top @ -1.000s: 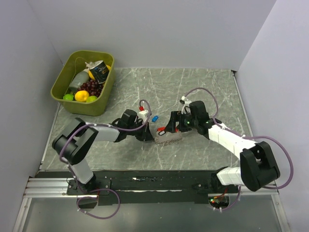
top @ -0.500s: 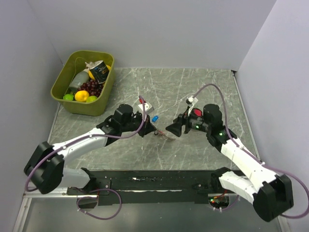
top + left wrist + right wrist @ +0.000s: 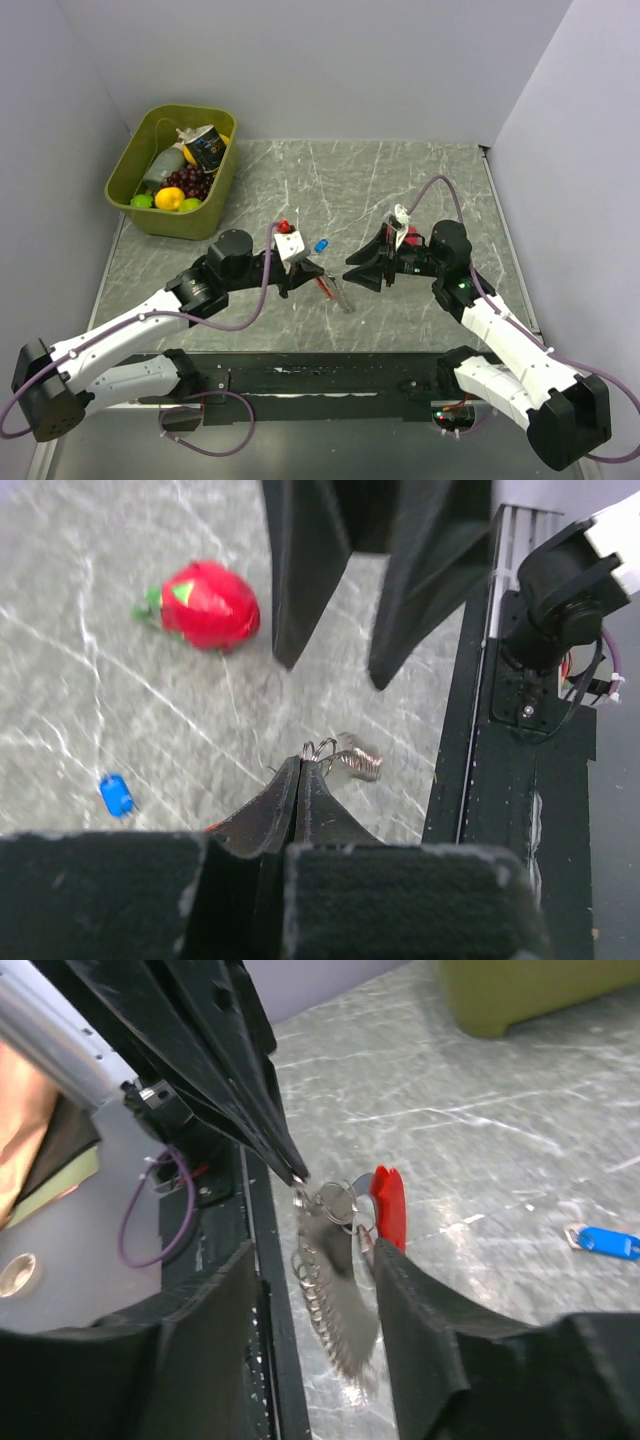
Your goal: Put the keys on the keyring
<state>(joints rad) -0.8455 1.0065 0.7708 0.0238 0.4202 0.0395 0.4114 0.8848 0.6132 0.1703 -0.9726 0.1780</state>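
My left gripper point(image 3: 312, 274) is shut on a silvery ring of the keyring point(image 3: 332, 291), which hangs well above the table. Its red clip point(image 3: 390, 1205) and silvery chain point(image 3: 335, 1310) dangle below the left fingertips point(image 3: 297, 1173). In the left wrist view the shut left gripper point(image 3: 300, 764) pinches the rings, with the chain point(image 3: 358, 764) just past the tips. My right gripper point(image 3: 315, 1255) is open, and the chain hangs beyond its fingertips, the red clip close to one of them. From above, the right gripper point(image 3: 353, 272) faces the keyring from the right. A blue-headed key point(image 3: 321, 245) lies on the table.
A green bin point(image 3: 150, 215) of toy food stands at the back left. A red toy fruit point(image 3: 205, 605) lies on the table near the right arm. The black rail point(image 3: 320, 380) runs along the near edge. Grey walls close the sides and back.
The left gripper has lifted the keyring off the table. The right arm has risen, and its jaws have narrowed near the hanging chain.
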